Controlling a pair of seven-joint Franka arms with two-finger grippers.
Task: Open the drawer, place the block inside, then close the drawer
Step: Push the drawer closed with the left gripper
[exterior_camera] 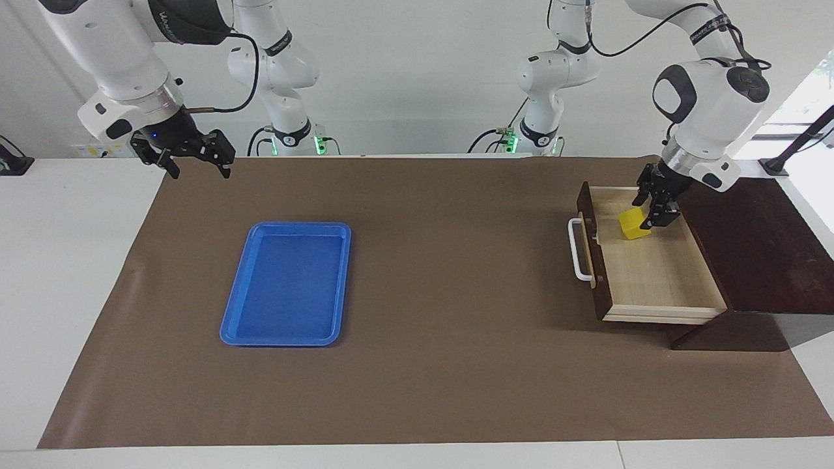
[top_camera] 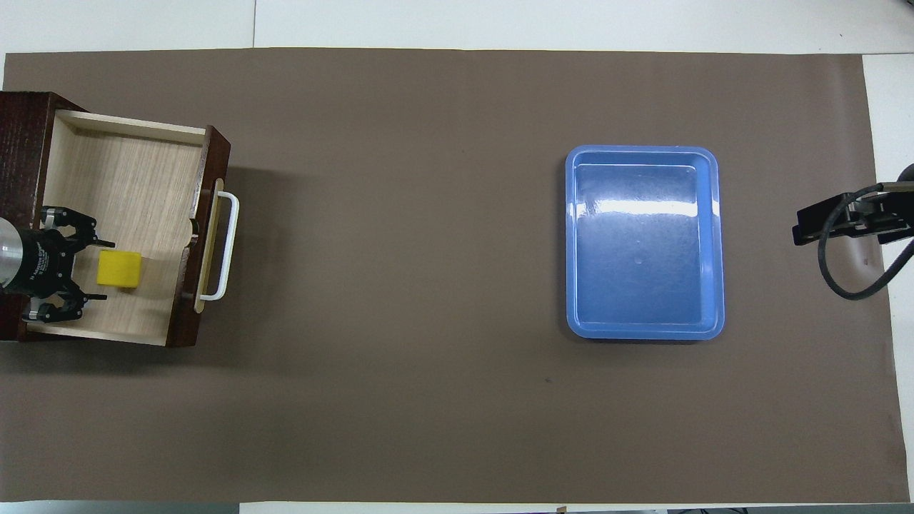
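Pulled open at the frame's right, the drawer (exterior_camera: 658,273) holds the block (exterior_camera: 632,223) on its floor, just beside the left claw (exterior_camera: 653,212), whose fingers stand apart; the right claw (exterior_camera: 195,159), open, waits upper left.

Mat (exterior_camera: 456,273) centre: bare, passable.
Obstacles: blue tray (exterior_camera: 287,283); pulled-out drawer (exterior_camera: 658,273) with block (exterior_camera: 632,223), left gripper (exterior_camera: 657,210) inside.

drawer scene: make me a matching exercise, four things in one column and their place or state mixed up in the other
Things:
1. block
2. drawer
3. blue tray
4. right gripper

Places or states:
A. pulled open
B. in the air over the table edge at the right arm's end
C. lying inside the drawer
D. on the brown mat, nothing in it

Pairs: 1-C, 2-A, 3-D, 4-B
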